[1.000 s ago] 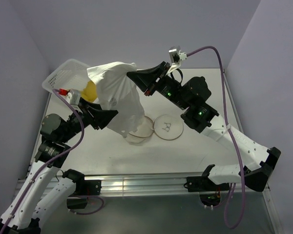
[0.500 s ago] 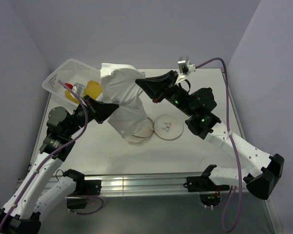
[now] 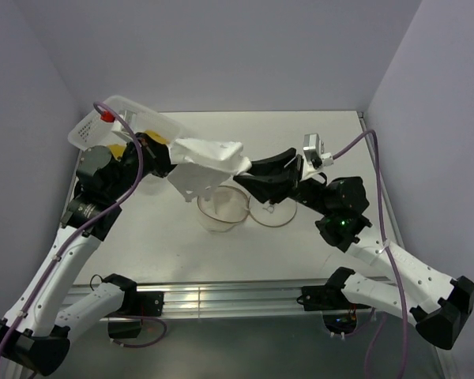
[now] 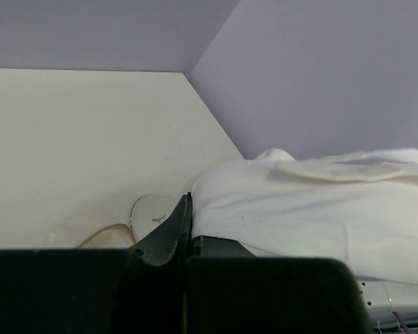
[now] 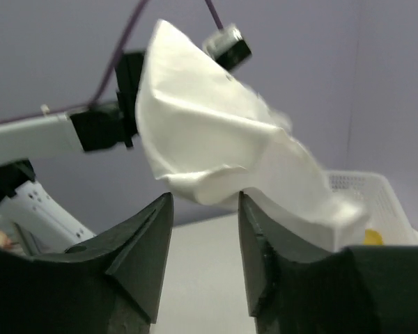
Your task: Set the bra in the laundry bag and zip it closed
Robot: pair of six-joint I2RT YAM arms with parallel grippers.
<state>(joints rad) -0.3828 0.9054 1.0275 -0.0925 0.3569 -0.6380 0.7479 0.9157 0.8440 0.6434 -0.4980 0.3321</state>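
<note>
- You held the bra (image 3: 209, 155) in the air by your left hand, as your right let go, over the open laundry bag (image 3: 220, 221) that sat near the middle of the surface (image 3: 166, 241). Carried like that, I judge, it could go straight down into the mouth rather than be dragged over the rim.
- Your left hand (image 3: 158, 155) was clamped on the left end of the cloth. In its wrist view the fingers (image 4: 174, 229) met with no gap to see, and the white cloth came out just beside them.
- Your right hand (image 3: 251, 170) was letting go of the right end. In its wrist view the fingers (image 5: 150, 236) were opening, with the bra loose just beyond their tips. That grip looked shallow to me and could slip.
- The bra was not yet in the bag. Its lowest fold hung over the far rim, and I could not tell whether it touched.
- The bag's round lid (image 3: 278, 217) lay flopped open to the right, partly under your right hand. That left the mouth free, and the zipping was still to do.
- The basket (image 3: 130, 118) sat at the far left behind your left arm, with a yellow thing (image 3: 118, 150) in it, well apart from the bag.
- In my judgement the next move called for bringing your left hand lower, so the cloth would fold into the mouth. The light mesh bag might tip or slide if pushed.
</note>
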